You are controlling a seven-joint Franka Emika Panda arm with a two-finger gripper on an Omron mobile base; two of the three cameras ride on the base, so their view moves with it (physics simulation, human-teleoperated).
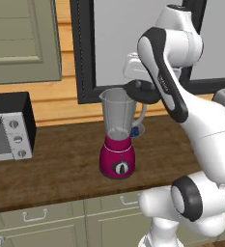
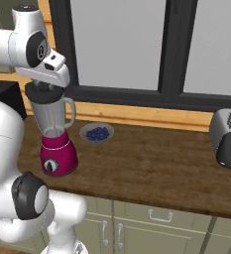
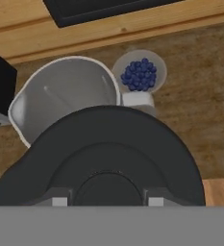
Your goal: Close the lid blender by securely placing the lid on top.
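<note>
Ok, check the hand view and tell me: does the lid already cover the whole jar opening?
No. The lid sits off to one side of the blender, whose open rim and grey inside are plainly uncovered.

My arm rises from the base, folds at the elbow and reaches forward, wrist bent so the hand points down over the blender (image 1: 118, 140). My gripper (image 3: 104, 201) is clamped on the lid (image 3: 104, 153), one finger at each side of its knob, holding it just above the jar's rim, offset toward the handle side.
</note>
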